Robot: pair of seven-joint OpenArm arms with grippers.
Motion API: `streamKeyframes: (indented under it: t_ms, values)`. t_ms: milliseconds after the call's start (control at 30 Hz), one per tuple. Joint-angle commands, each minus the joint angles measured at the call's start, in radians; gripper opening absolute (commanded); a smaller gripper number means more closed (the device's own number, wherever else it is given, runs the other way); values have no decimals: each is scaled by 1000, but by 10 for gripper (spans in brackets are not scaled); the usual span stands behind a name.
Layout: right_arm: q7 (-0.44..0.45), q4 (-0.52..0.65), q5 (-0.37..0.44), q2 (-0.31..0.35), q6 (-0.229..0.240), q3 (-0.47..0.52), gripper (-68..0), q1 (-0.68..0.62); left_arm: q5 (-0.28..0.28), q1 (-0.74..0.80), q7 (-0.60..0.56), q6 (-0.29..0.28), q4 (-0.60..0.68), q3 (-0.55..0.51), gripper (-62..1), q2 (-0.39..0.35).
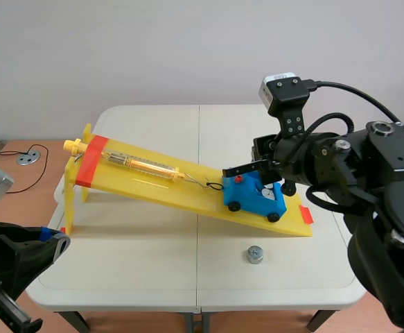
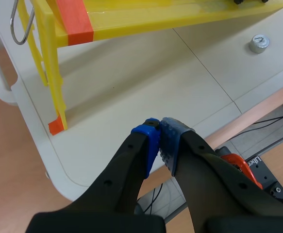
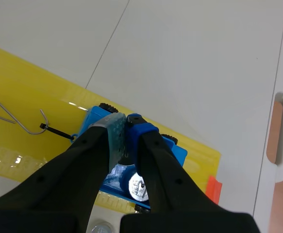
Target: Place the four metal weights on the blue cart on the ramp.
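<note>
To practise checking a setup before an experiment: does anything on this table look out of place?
One metal weight lies loose on the table, in front of the low end of the ramp, not on the blue cart. Nothing looks spilled or damaged.

Left arm (image 1: 11,267) crouches low at eight o'clock, left gripper (image 2: 158,127) pinched closed; right arm (image 1: 368,166) comes in from three o'clock, right gripper (image 3: 126,120) angled downward, fingertips together.

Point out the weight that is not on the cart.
The weight lying alone on the table, in front of the ramp's low end. The other weight in view sits in the cart.
</note>
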Motion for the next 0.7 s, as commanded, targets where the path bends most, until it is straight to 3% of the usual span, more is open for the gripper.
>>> streamKeyframes:
  t_ms: [0,667]
  values:
    - [179,50,16,22,-65,29,-667,132,-78,-8,-97,-18,73,-18,-571,8]
    - [211,-37,1,-20,-87,-13,-667,145,-78,-8,-96,-18,73,-18,-571,11]
